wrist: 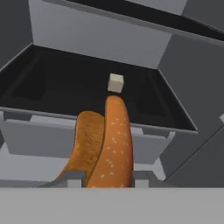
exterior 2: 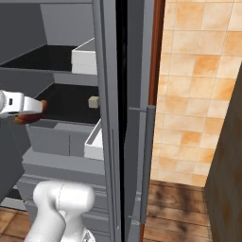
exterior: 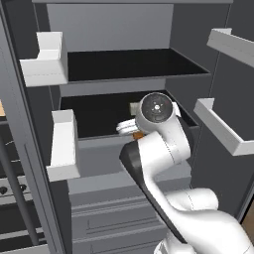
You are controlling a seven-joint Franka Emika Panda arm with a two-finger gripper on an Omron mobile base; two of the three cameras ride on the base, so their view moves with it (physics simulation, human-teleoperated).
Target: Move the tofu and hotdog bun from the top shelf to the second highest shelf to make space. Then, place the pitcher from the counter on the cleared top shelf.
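My gripper [wrist: 107,177] is shut on the hotdog bun [wrist: 107,144], an orange-brown curved piece that sticks out forward between the fingers. It hangs just in front of the grey front edge of the second highest shelf [wrist: 52,87], at about that shelf's height. The bun [exterior: 138,135] peeks out under the white hand [exterior: 127,127], and shows beside the hand in the right base view as well [exterior 2: 28,116]. The tofu [wrist: 116,82] [exterior: 134,107] [exterior 2: 94,101], a pale beige cube, rests near the middle of that shelf. Above it runs the black top shelf [exterior: 134,64]. Pitcher and counter are out of view.
White door bins flank the opening on the left [exterior: 47,62] [exterior: 64,144] and on the right [exterior: 230,44] [exterior: 223,126]. Grey drawers [exterior: 114,208] sit below the shelves. The fridge's side wall [exterior 2: 111,118] stands close on the right, with a tiled wall [exterior 2: 198,85] beyond.
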